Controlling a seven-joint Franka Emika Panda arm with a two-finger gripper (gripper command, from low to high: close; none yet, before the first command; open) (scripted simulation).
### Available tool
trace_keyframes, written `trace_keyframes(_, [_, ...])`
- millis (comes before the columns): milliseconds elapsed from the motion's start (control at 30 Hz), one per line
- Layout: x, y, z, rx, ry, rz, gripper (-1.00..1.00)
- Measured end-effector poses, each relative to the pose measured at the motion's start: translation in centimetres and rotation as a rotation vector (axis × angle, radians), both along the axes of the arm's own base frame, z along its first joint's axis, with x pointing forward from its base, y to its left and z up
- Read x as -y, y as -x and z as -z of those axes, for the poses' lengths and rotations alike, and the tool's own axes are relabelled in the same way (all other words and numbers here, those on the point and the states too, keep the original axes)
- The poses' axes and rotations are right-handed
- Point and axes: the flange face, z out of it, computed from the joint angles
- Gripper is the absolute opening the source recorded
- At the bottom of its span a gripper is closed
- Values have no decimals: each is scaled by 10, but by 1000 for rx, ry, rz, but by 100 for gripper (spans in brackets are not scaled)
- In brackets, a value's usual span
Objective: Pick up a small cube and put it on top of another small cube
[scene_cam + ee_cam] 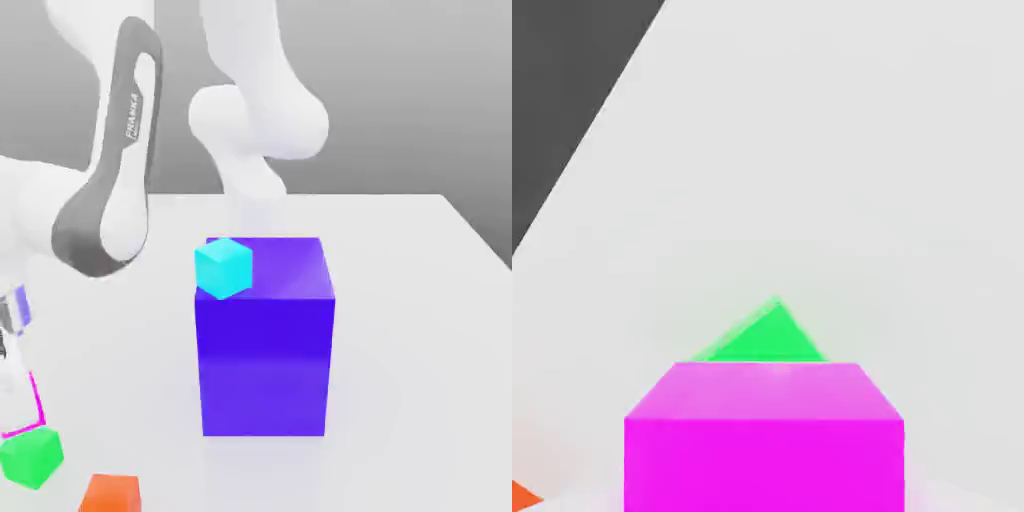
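Evidently the pink cube (762,445) is at the stacking spot: in the exterior view its magenta edges show right above the green cube (30,457), at that view's lower left, with the arm (110,180) bent down over both, a pose that fits setting one on the other. Whether pink already rests on green or hangs just over it I cannot tell, nor whether the jaws pinch it or have let go. In the hand view pink looms close, a plain, flat-faced, sharp-edged cube of even colour, with green's corner peeking from beyond it. The orange cube (110,493) lies near green on the table (420,300); the blue block (265,350) and cyan cube (223,267) stand well apart.
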Motion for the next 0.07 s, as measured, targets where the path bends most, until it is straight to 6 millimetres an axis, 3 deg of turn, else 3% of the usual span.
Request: trace_keyframes(67, [0, 0, 0, 0, 0, 0, 100])
